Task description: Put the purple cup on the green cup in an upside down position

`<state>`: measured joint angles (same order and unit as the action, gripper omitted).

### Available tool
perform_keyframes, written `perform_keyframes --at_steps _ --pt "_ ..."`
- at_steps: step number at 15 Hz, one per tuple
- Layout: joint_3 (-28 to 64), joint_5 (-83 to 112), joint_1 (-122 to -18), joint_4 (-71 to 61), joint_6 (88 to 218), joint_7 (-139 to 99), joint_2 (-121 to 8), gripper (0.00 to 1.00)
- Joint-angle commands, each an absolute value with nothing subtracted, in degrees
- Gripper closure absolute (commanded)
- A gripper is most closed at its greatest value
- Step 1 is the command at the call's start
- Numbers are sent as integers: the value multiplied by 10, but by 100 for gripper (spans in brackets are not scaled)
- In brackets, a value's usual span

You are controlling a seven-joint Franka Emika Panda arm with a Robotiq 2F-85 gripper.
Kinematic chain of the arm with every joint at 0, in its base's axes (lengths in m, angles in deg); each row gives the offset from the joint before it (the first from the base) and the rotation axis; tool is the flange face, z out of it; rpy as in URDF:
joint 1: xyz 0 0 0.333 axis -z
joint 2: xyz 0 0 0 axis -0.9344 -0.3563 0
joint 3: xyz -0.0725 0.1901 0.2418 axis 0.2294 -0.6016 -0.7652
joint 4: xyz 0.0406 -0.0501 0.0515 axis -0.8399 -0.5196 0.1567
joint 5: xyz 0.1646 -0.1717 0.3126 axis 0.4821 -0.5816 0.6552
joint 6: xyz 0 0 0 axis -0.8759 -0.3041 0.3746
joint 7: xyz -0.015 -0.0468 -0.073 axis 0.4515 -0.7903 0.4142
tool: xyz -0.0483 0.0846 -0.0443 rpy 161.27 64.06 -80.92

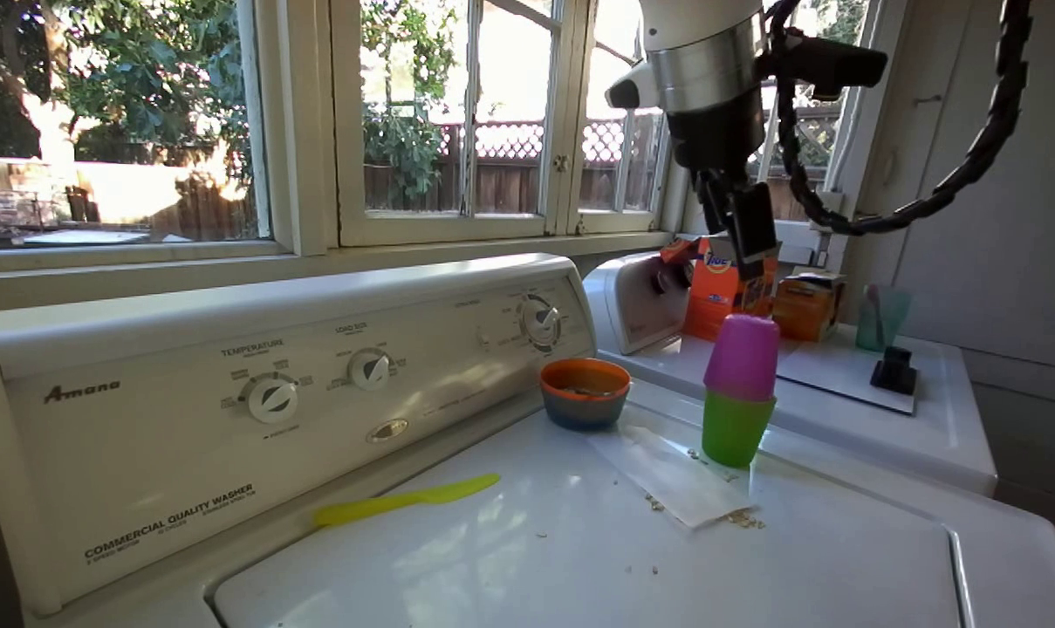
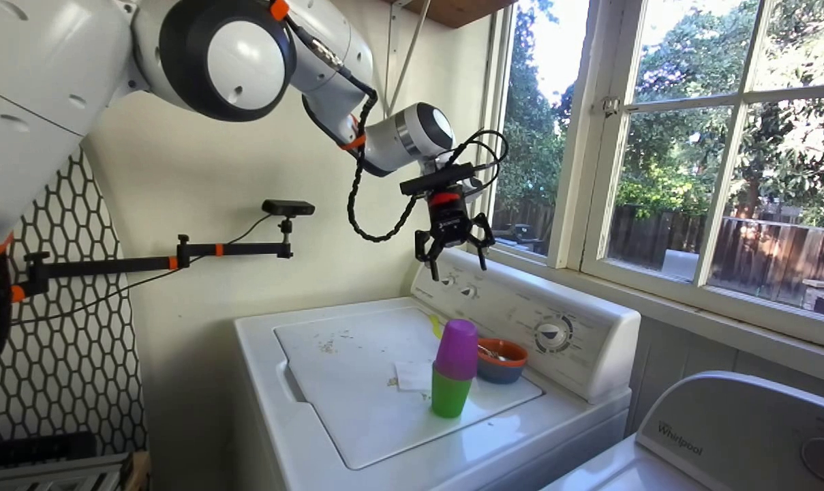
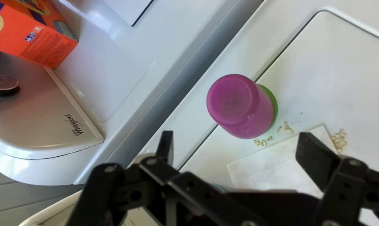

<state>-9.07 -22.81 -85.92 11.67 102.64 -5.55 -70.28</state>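
Note:
The purple cup stands upside down on the green cup, its wide end down on the green cup's wide top end. The green cup stands upright on the washer lid. Both purple cup and green cup show in the other exterior picture too. In the wrist view the purple cup hides most of the green cup. My gripper is open and empty, its fingers wide apart. In both exterior views the gripper is above the cups, touching neither.
An orange bowl, a white paper with crumbs near it, and a yellow-green knife lie on the washer. The washer's control panel rises behind. The neighbouring machine bears an orange box and a teal cup.

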Motion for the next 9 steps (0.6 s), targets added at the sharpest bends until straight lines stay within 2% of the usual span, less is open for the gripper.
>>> perform_keyframes --at_steps 1,5,6,9 --pt "-105 -178 -816 23 1103 -95 -632 0" --pt "-104 -148 -788 -38 1171 -111 -585 0" --pt "-58 -127 -818 -50 1190 -106 -570 0" --pt "-34 -103 -821 -88 1228 -107 -542 0"
